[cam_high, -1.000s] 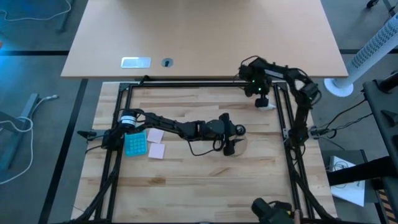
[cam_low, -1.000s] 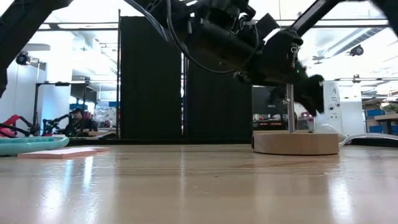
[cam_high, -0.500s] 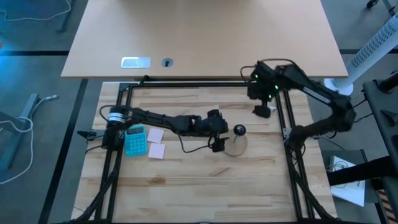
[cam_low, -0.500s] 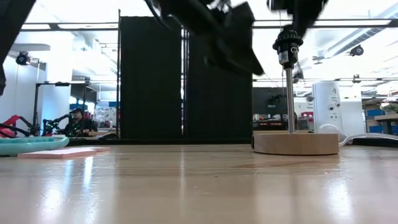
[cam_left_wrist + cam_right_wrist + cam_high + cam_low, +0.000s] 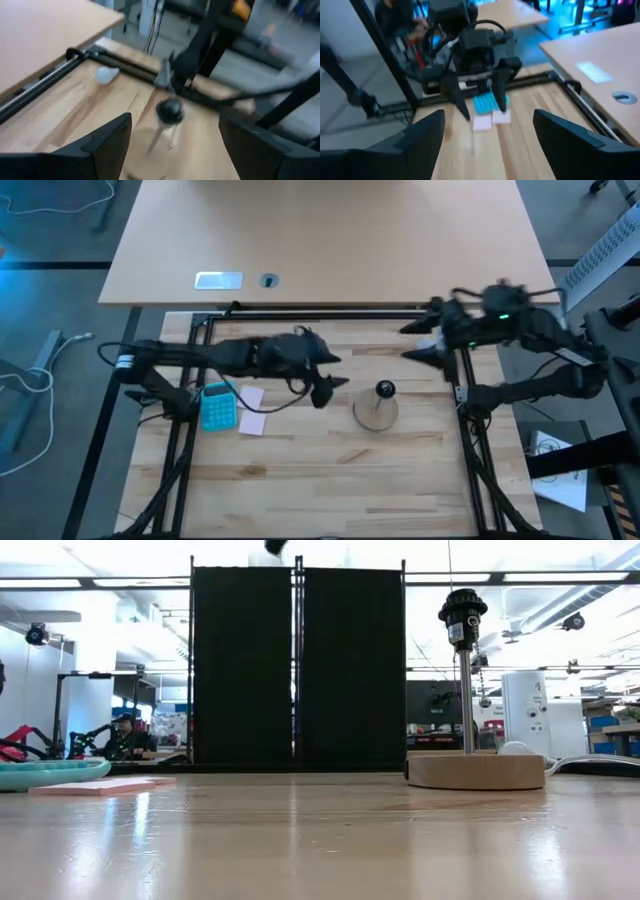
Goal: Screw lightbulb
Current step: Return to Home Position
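Observation:
The small white lightbulb (image 5: 106, 74) lies on its side on the wooden table, close to the black rail at the far right. The black socket knob (image 5: 384, 389) stands on a thin rod on the round wooden disc (image 5: 376, 412); it also shows in the low view (image 5: 462, 614). My left gripper (image 5: 338, 372) is open and empty, hovering left of the socket and pointing at it (image 5: 175, 145). My right gripper (image 5: 412, 343) is open and empty, held level above the far right corner and pointing toward the table's left (image 5: 490, 150).
A blue calculator (image 5: 218, 408) and pink sticky notes (image 5: 250, 410) lie at the table's left, under my left arm. A black frame (image 5: 300, 314) runs around the work area. A white cable (image 5: 590, 762) lies behind the disc. A person (image 5: 125, 735) sits far behind the table.
My left gripper has drawn back from the socket stand toward the table's left and risen out of the low view. My right gripper has lifted from near the bulb, turned from pointing down to lying level, and its arm has swung toward the table's right edge.

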Controlling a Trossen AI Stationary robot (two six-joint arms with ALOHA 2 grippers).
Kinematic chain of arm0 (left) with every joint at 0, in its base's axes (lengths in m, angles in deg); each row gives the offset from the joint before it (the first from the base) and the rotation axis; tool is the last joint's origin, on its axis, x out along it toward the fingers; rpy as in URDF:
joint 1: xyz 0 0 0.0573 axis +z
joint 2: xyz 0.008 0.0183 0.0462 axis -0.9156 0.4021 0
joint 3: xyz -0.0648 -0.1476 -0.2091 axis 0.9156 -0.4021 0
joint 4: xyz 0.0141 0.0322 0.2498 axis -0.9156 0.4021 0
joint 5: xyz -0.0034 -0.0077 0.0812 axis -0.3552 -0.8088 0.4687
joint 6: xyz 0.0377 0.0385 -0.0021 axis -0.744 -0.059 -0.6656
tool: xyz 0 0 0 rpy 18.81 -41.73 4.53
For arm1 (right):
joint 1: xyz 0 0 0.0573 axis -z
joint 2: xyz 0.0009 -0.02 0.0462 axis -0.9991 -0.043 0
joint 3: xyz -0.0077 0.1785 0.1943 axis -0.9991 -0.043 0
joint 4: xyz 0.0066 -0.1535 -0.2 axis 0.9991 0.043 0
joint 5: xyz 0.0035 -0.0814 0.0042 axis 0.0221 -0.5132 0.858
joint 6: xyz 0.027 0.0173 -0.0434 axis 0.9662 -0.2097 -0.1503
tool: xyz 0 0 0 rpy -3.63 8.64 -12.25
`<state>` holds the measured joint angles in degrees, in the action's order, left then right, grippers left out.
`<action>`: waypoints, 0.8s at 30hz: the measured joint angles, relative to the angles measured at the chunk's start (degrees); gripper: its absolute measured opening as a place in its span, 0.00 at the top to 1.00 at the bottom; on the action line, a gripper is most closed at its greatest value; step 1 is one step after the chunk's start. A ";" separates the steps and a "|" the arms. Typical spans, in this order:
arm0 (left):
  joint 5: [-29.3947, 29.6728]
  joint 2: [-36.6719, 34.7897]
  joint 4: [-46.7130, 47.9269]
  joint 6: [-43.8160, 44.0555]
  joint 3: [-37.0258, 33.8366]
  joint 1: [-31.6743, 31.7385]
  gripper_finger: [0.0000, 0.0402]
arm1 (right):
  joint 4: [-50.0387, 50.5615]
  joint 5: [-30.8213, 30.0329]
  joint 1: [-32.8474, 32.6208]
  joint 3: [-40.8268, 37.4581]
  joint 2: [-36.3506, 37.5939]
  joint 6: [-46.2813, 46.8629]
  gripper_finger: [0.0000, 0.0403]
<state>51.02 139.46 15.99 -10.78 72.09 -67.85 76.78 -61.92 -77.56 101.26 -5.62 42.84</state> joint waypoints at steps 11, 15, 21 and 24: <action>2.92 -10.12 -1.41 0.59 -1.06 -3.00 0.28 | -0.51 4.41 -0.01 -0.66 12.97 -10.11 0.23; 3.40 -13.24 -0.21 -2.09 -1.61 -3.55 0.28 | -4.59 1.41 0.03 -3.25 18.50 -11.91 0.24; 9.90 -19.45 -0.54 -3.99 -6.49 -3.45 0.28 | -17.13 -2.11 0.04 -14.90 24.16 -13.59 0.26; 9.81 -23.83 -1.74 -3.45 -11.95 -3.55 0.28 | -26.69 -2.40 0.05 -22.62 25.43 -13.60 0.27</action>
<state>60.82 115.63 14.25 -14.22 60.15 -71.40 50.09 -64.32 -77.51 78.64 19.81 29.24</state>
